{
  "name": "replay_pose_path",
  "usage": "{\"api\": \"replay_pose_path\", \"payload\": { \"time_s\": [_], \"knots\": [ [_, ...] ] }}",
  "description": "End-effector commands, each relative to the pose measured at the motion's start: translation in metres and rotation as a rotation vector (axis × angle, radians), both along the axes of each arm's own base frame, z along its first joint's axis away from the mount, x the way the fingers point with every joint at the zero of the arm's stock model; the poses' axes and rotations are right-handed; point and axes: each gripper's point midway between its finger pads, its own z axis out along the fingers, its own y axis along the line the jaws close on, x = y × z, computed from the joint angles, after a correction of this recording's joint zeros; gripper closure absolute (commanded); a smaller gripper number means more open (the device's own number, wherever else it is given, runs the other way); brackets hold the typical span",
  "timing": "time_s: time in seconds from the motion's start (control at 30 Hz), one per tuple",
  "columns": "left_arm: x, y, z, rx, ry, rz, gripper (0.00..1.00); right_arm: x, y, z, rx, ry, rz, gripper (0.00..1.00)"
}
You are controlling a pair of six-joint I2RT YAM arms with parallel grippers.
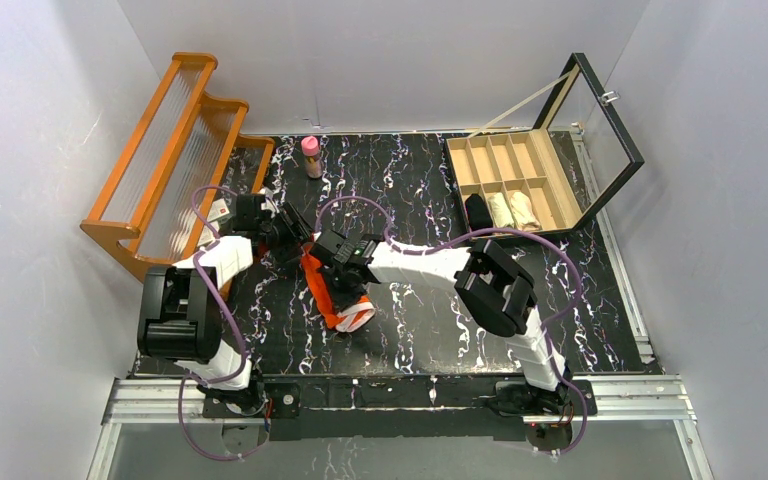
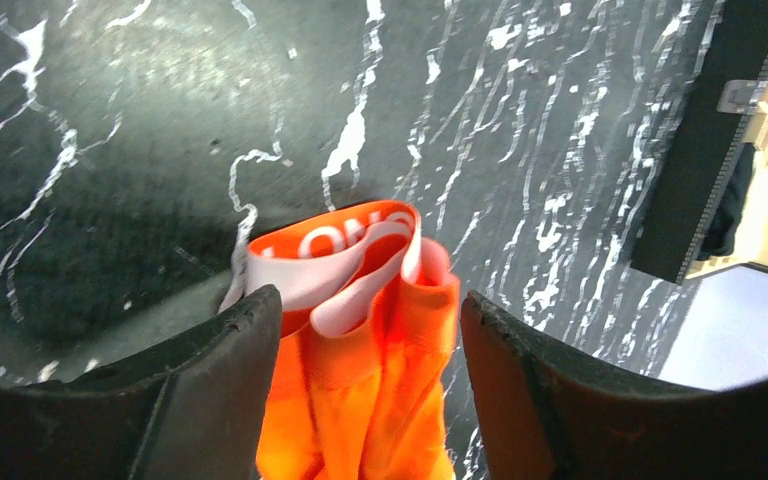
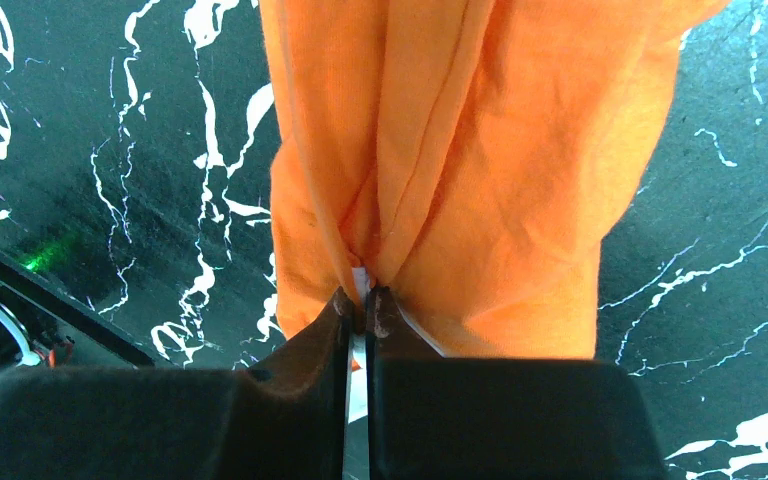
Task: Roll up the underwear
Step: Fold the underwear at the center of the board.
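The orange underwear [image 1: 328, 300] lies as a long bunched strip on the black marbled table [image 1: 430, 320], its white waistband [image 1: 357, 318] at the near end. In the right wrist view my right gripper [image 3: 362, 300] is shut on a fold of the orange cloth [image 3: 480, 170], with a sliver of white trim between the tips. My left gripper [image 2: 370, 325] stands open at the strip's far end. Orange cloth and a lettered white band [image 2: 340, 260] sit between its fingers, with a gap on the right side. From above, the left gripper [image 1: 295, 233] and right gripper [image 1: 340, 268] are close together.
A wooden compartment box [image 1: 560, 185] with a raised glass lid stands at the back right, with two pale rolled cloths [image 1: 515, 209] and a dark one [image 1: 478, 212] in its near row. A wooden rack [image 1: 175, 150] leans at the back left. A pink-capped bottle [image 1: 311, 157] stands by it.
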Motion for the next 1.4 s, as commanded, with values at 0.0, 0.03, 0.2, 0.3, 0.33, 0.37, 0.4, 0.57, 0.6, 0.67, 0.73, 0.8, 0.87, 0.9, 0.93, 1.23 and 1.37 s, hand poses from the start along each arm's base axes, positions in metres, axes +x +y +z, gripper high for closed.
{"api": "replay_pose_path", "payload": {
  "time_s": [0.0, 0.03, 0.2, 0.3, 0.33, 0.37, 0.4, 0.57, 0.6, 0.67, 0.73, 0.8, 0.87, 0.9, 0.93, 1.23, 1.37],
  "knots": [
    [-0.012, 0.014, 0.006, 0.065, 0.064, 0.02, 0.35, -0.007, 0.001, 0.002, 0.034, 0.011, -0.001, 0.93],
    [-0.014, 0.016, 0.006, 0.077, 0.079, 0.019, 0.34, -0.007, 0.0, 0.001, 0.031, 0.013, -0.001, 0.93],
    [-0.023, 0.019, 0.016, 0.097, 0.097, 0.001, 0.31, -0.008, -0.002, -0.003, 0.023, 0.012, -0.002, 0.93],
    [-0.028, 0.008, 0.022, 0.038, 0.091, -0.031, 0.33, -0.008, -0.003, -0.004, 0.022, 0.013, -0.001, 0.92],
    [-0.03, 0.003, 0.022, 0.01, 0.097, -0.049, 0.35, -0.008, -0.002, -0.004, 0.024, 0.012, -0.001, 0.92],
    [-0.033, 0.0, 0.019, -0.01, 0.111, -0.059, 0.39, -0.008, -0.003, -0.004, 0.024, 0.011, -0.001, 0.92],
    [-0.035, -0.002, 0.015, -0.019, 0.124, -0.066, 0.41, -0.008, -0.003, -0.003, 0.028, 0.01, 0.001, 0.91],
    [-0.038, -0.005, -0.01, -0.042, 0.189, -0.063, 0.61, -0.008, -0.002, 0.0, 0.036, -0.007, 0.023, 0.92],
    [-0.037, -0.008, -0.013, -0.066, 0.197, -0.066, 0.64, -0.007, -0.003, 0.001, 0.034, -0.011, 0.025, 0.92],
    [-0.035, -0.012, -0.018, -0.093, 0.21, -0.064, 0.7, -0.006, -0.004, 0.002, 0.027, -0.022, 0.028, 0.92],
    [-0.033, -0.008, -0.024, -0.07, 0.215, -0.042, 0.83, -0.004, -0.004, 0.007, 0.032, -0.036, 0.034, 0.93],
    [-0.032, 0.0, -0.031, -0.025, 0.224, -0.013, 0.93, -0.003, -0.002, 0.017, 0.049, -0.061, 0.043, 0.94],
    [-0.031, 0.005, -0.036, 0.001, 0.23, 0.003, 1.0, -0.004, 0.002, 0.028, 0.074, -0.091, 0.072, 0.96],
    [-0.03, 0.006, -0.037, 0.009, 0.233, 0.007, 1.0, -0.006, 0.005, 0.034, 0.087, -0.105, 0.092, 0.98],
    [-0.029, 0.007, -0.039, 0.015, 0.234, 0.01, 1.0, -0.008, 0.009, 0.041, 0.102, -0.119, 0.111, 0.98],
    [-0.031, 0.019, -0.043, 0.088, 0.25, 0.019, 1.0, -0.032, 0.019, 0.023, 0.059, -0.119, 0.233, 0.99],
    [-0.032, 0.022, -0.038, 0.11, 0.246, 0.026, 0.96, -0.035, 0.011, -0.003, 0.001, -0.086, 0.208, 0.97]
  ]
}}
